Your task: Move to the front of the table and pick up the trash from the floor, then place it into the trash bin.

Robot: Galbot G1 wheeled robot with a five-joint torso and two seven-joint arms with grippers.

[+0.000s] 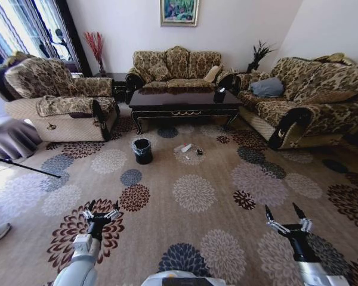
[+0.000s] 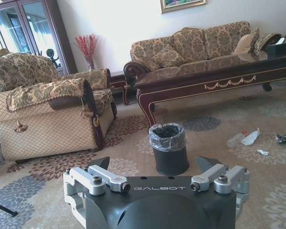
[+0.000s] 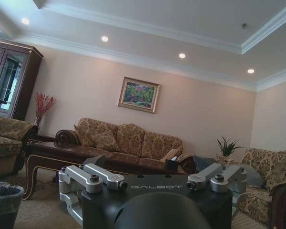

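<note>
I face the table [image 1: 185, 100] from well back across the floor [image 1: 194, 193]. My left gripper [image 1: 101, 213] and right gripper [image 1: 285, 215] hang low, jaws spread, empty. The trash bin [image 1: 142, 151] stands before the table; the trash [image 1: 185, 148] lies beside the bin.

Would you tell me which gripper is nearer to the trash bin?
Left. The left gripper sits below and slightly left of the trash bin; the right gripper is far off to its right.
</note>
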